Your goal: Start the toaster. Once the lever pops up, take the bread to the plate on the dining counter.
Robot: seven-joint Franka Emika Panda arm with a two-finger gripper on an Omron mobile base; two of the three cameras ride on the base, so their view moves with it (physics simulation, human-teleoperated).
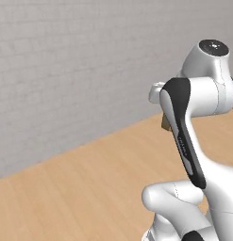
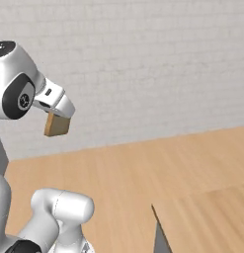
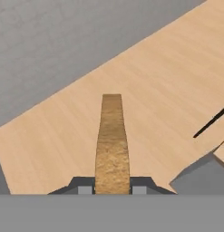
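- Between the two dark finger tips, hand view: the bread (image 3: 112,145), seen edge-on as a narrow tan strip with a coarse, crumbly texture, running straight up from the gripper (image 3: 112,189).
- Gripper state: jaws clamped on the bread, one finger tip pressed against each flat face of the slice.
- Bread, right base view (image 2: 57,124): a squarish tan piece with a slightly darker edge, hanging below the gripper (image 2: 58,114) and held high in the air, well apart from the wood surface below.
- Bread, left base view (image 1: 164,123): only a small brown corner shows, beside the dark forearm of the arm; the rest of the slice is hidden behind the arm.
- Gripper, left base view: hidden behind the arm, so the grip cannot be judged there; the hand view and the right base view show it.
- Below the bread, all views: a broad light-wood plank surface (image 1: 80,188), meeting a pale grey brick wall (image 2: 143,64) behind.
- Right base view, lower right: the corner of a raised light-wood slab (image 2: 207,220) with a grey side face.
- Hand view, right side: a thin dark rod shows against the wood, with a grey wedge (image 3: 202,174) beneath it.
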